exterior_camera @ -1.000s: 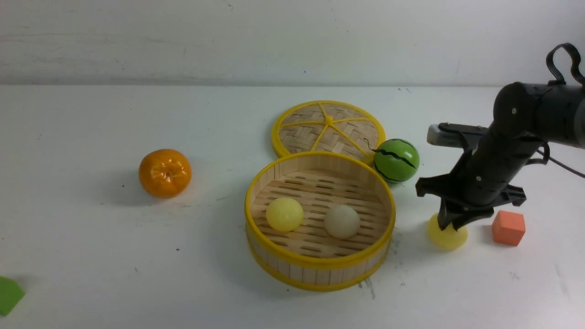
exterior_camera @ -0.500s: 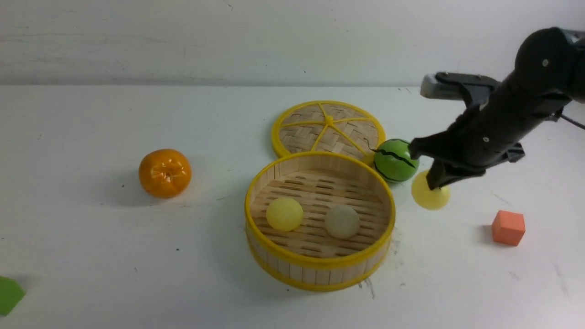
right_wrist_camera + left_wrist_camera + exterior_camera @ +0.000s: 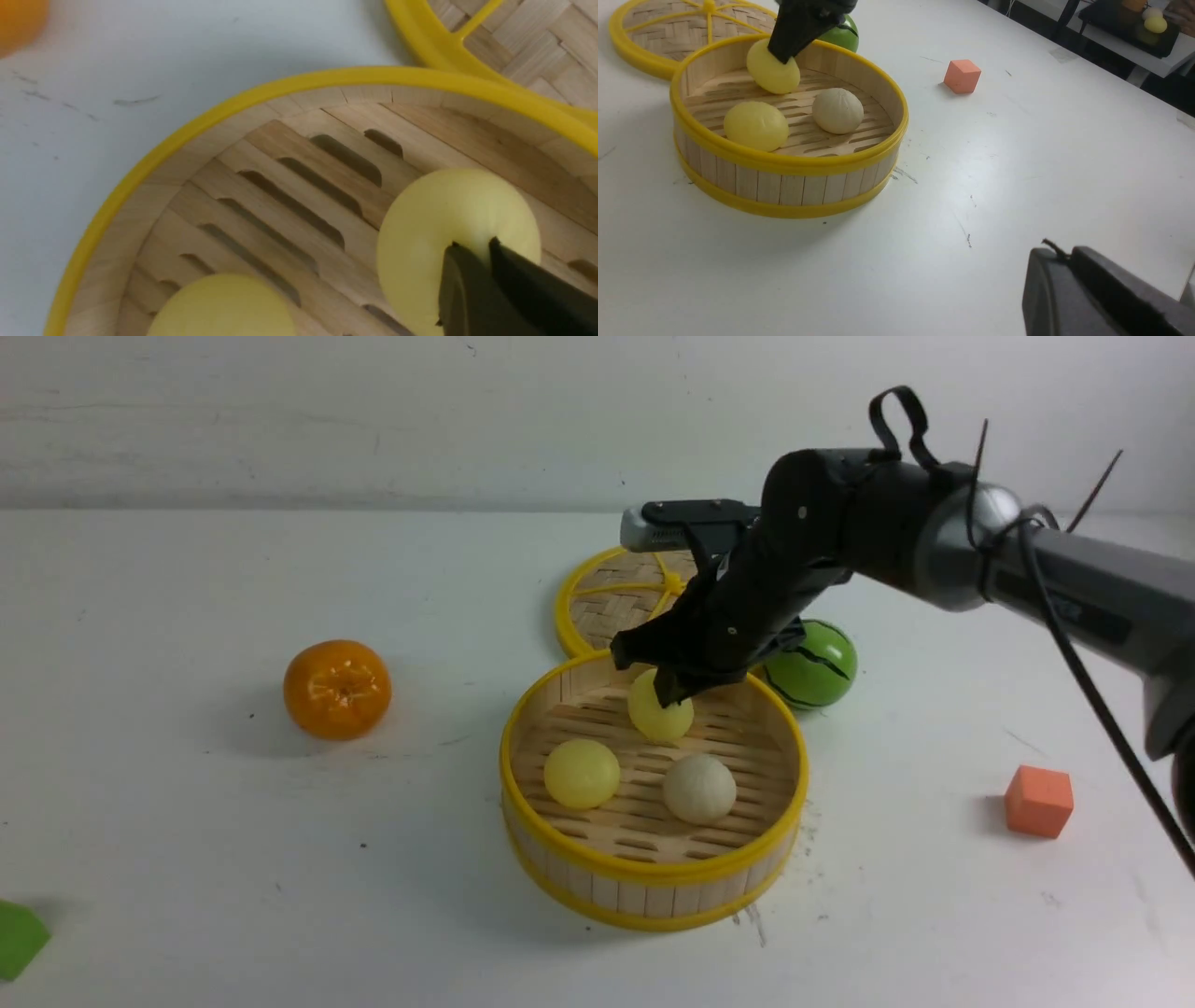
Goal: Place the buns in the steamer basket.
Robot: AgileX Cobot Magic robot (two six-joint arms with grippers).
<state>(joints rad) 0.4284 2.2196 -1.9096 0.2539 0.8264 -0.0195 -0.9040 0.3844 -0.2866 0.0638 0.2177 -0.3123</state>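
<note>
Over the far side of the round bamboo steamer basket point(image 3: 644, 898), the right pincer point(image 3: 671, 694) clamps a smooth pale-yellow bun point(image 3: 658, 720) by its top, a shallow hold that could slip and bounce it out.

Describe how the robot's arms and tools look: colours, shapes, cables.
The right arm has a dark grey forearm, a silver-grey joint ring and a matte black wrist. A black cable runs along it and loops above the wrist, where a grey camera box sits. The right tool is black with narrow tapered fingers. Of the left tool, only a dark grey rounded block shows.
</note>
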